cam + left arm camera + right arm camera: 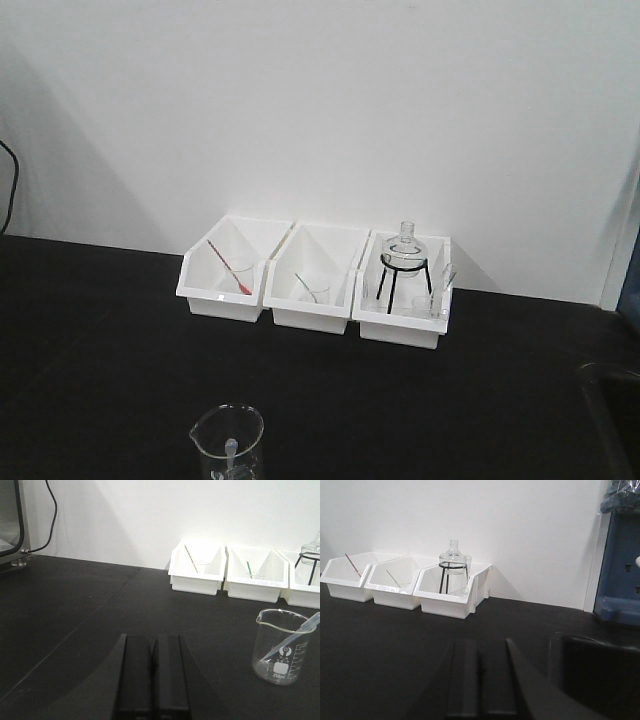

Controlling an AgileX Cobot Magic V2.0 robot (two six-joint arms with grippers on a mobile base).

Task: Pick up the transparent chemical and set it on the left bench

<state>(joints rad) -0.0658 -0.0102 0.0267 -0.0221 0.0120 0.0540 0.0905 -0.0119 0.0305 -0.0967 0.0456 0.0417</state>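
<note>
The transparent chemical (300, 632) is a thin translucent pipette that leans inside a clear glass beaker (280, 670), its top past the rim. The beaker stands on the bench right of the seam, a matte black top against a white wall. In the front view the beaker (225, 425) sits at the bottom edge with the pipette (231, 452) in it. My left gripper (151, 637) is shut and empty, low over the bench, left of the beaker and apart from it. My right gripper (479, 641) is also shut and empty, in front of the bins.
Three white open-front bins (315, 278) line the wall. The right one holds a round flask on a black tripod (405, 255); the others hold small beakers with rods. A sink recess (610, 400) lies at the right, a blue unit (617, 570) beyond it, a cable (50, 515) far left.
</note>
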